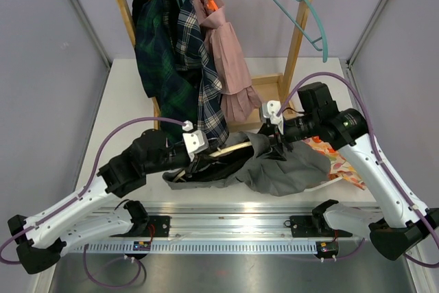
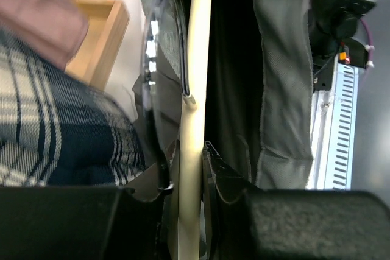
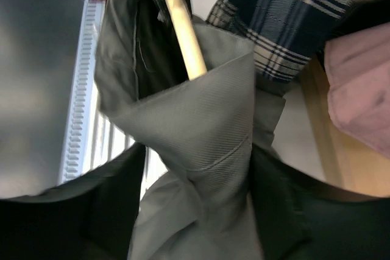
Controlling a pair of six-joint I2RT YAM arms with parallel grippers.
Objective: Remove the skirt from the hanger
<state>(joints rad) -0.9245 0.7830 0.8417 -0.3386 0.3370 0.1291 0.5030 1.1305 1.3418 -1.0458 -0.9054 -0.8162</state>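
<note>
Item: grey skirt (image 1: pixel 281 166), bunched low just in front of the rack (image 1: pixel 296 46), one end wrapped over the pale hanger (image 1: pixel 233 147).

We found the left fingers (image 2: pixel 228 181) clenched on the hanger's bar, in front of the rack's middle. The right fingers (image 3: pixel 116 193) were open around a fold of the skirt, in front of the rack's right post.

On the rack hung plaid garments (image 1: pixel 182 53) and one pink garment (image 1: pixel 230 60). The rack stood on the worktop (image 1: pixel 123 94).
</note>
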